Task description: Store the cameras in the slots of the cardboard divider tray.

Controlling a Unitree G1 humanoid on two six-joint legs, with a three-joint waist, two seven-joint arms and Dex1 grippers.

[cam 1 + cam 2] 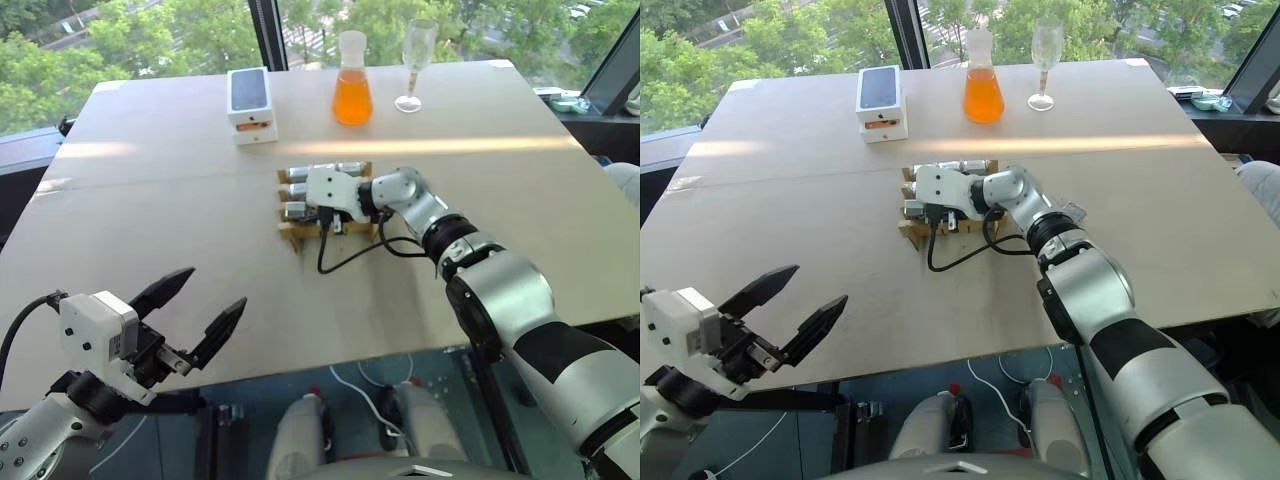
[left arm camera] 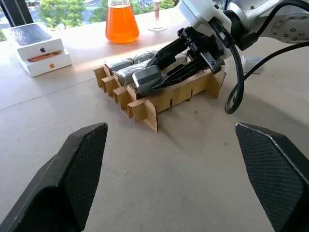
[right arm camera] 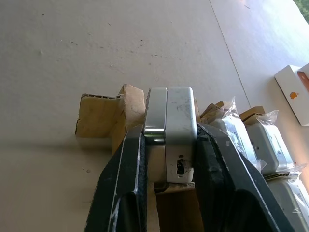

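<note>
Brushed metal camera (image 3: 171, 130), corrugated cardboard tray (image 2: 145, 108), matt table (image 1: 150, 200)

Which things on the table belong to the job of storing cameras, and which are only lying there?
Job:
- cardboard divider tray
- camera clamped in the right gripper
- wrapped cameras in the tray

Lying about:
- white phone box
- orange flask
- wine glass
</note>
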